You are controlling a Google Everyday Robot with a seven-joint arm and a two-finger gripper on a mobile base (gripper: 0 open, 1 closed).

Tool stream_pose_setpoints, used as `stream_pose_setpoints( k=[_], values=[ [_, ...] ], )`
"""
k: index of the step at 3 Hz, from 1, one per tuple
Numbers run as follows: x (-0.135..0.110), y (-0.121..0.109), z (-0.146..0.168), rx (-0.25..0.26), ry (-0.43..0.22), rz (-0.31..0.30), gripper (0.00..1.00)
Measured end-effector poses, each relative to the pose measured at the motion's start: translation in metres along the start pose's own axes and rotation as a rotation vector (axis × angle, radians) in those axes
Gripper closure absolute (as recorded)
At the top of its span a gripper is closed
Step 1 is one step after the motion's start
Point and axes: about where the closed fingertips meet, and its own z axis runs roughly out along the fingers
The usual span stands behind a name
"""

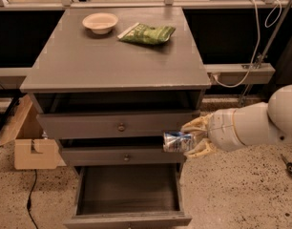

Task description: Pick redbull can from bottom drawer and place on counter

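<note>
My gripper (192, 136) is shut on the redbull can (176, 141), a small shiny silver can with bluish patches, held sideways. It hangs in front of the right end of the middle drawer, above the open bottom drawer (128, 194). The bottom drawer's dark inside shows nothing in it. The grey counter (112, 51) lies higher up and to the left of the can. My white arm (260, 123) comes in from the right.
A pale bowl (100, 22) and a green snack bag (147, 33) sit at the back of the counter. Two knobbed drawers (121, 126) are above the open one. A cardboard box (34, 151) stands on the floor to the left. Cables hang at the right.
</note>
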Motion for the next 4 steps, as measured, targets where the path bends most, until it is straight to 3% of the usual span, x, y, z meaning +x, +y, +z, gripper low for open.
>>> stream_pose_setpoints(
  k=[2, 3, 4],
  values=[
    [-0.001, -0.003, -0.001, 0.002, -0.001, -0.002, 1.0],
    [-0.048, -0.091, -0.025, 0.073, -0.012, -0.073, 1.0],
    [-0.084, -0.166, -0.03, 0.116, -0.029, -0.114, 1.0]
  ],
)
